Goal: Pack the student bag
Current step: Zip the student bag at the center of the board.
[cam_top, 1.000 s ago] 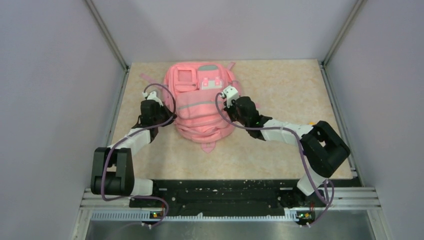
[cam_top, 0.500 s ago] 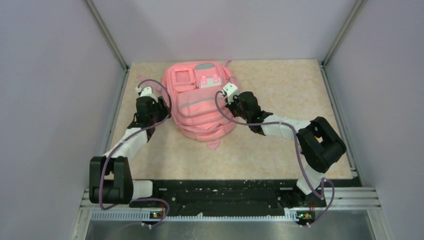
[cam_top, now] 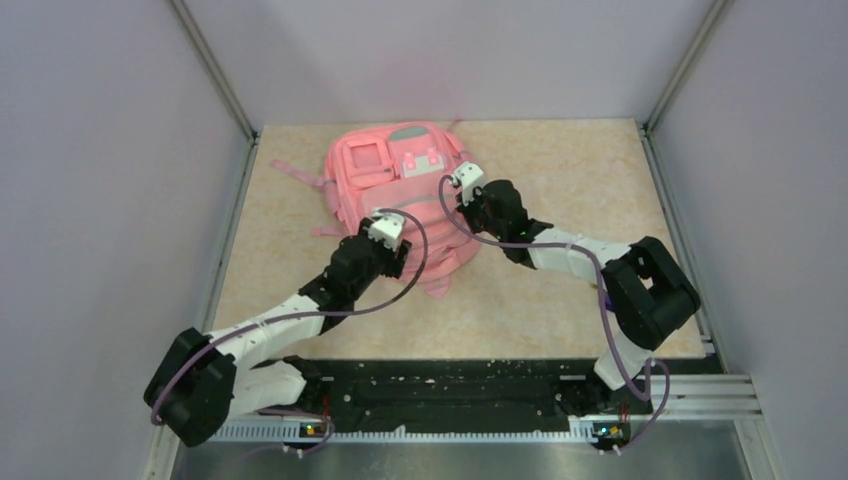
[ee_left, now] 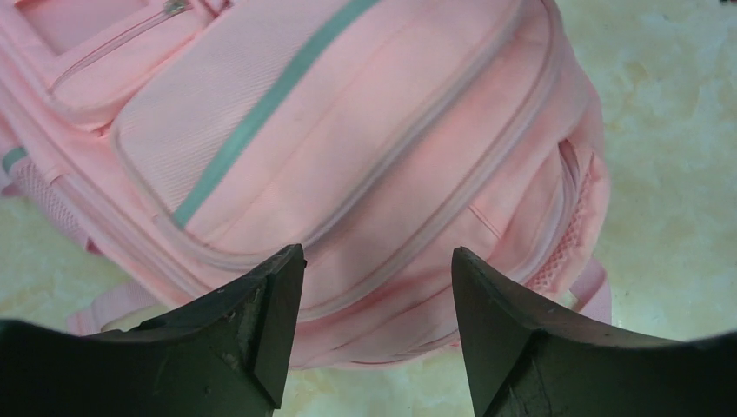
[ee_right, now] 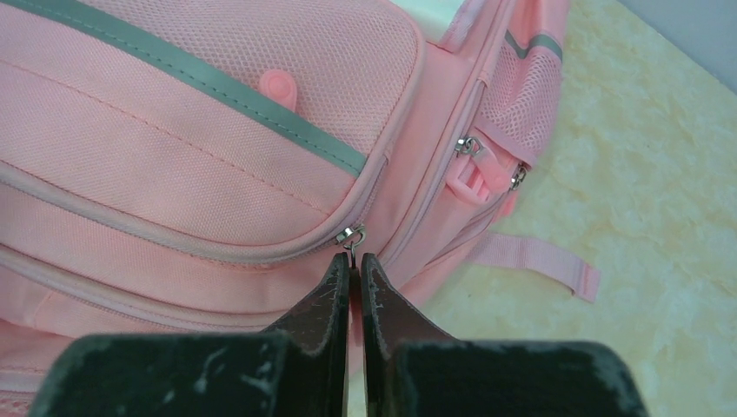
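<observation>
The student bag (cam_top: 400, 180), a large pink backpack, lies flat at the back middle of the table with its front pockets up. My left gripper (cam_top: 397, 252) hovers over the bag's near end, open, with nothing between its fingers (ee_left: 261, 313); below them I see the bag (ee_left: 348, 130) and its lower edge. At the bag's right side my right gripper (cam_top: 456, 205) is shut on the metal zipper pull (ee_right: 352, 234) of a front pocket; in the right wrist view the tips of the gripper (ee_right: 355, 261) pinch it against the bag (ee_right: 174, 174).
The beige table (cam_top: 580, 170) is boxed in by grey walls on three sides. A loose pink strap (ee_right: 534, 256) trails from the bag's right side and another strap (cam_top: 295, 172) lies at its left. A black rail (cam_top: 440, 385) runs along the near edge.
My left gripper moved away from the bag's left side, opened, and swung round to the bag's near end. The bag shifted slightly and its left strap now shows. My right gripper stayed shut.
</observation>
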Controlling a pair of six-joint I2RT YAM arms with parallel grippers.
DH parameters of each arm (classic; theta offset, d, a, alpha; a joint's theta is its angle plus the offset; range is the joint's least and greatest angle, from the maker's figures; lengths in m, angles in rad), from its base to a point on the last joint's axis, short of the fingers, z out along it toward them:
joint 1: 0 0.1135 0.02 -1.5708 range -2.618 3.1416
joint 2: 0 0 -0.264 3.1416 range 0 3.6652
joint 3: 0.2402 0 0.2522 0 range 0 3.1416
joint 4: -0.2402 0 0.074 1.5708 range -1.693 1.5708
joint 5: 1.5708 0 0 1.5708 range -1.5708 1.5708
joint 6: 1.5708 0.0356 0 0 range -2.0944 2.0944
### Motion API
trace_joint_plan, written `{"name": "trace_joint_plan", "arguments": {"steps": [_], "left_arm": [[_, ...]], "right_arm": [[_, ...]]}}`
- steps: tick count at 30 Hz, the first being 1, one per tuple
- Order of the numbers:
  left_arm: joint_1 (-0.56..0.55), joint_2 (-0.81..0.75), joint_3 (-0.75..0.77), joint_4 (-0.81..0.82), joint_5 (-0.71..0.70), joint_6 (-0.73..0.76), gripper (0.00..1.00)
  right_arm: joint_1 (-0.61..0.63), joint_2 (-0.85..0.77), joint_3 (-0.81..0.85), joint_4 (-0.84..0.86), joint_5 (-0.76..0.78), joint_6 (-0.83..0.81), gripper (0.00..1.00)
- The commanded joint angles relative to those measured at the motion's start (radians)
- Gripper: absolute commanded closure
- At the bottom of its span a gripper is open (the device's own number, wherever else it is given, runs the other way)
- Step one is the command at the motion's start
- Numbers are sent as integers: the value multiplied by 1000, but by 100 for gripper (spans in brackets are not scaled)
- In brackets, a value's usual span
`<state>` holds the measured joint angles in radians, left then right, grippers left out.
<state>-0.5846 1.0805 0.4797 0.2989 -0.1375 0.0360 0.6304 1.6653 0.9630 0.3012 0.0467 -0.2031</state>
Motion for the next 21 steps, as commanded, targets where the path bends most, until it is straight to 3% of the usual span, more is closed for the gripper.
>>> {"name": "trace_joint_plan", "arguments": {"steps": [1, 13, 16, 21], "left_arm": [[-100, 104, 50, 152, -123, 183, 31], [-148, 360, 191, 267, -206, 343, 30], [-149, 386, 202, 283, -228, 342, 42], [-149, 400, 192, 311, -281, 358, 76]], "right_arm": [[-14, -57, -2, -14, -31, 29, 100], [-14, -63, -5, -37, -42, 37, 100], [-14, -58, -4, -38, -41, 36, 100], [-14, -51, -3, -22, 1, 33, 100]]}}
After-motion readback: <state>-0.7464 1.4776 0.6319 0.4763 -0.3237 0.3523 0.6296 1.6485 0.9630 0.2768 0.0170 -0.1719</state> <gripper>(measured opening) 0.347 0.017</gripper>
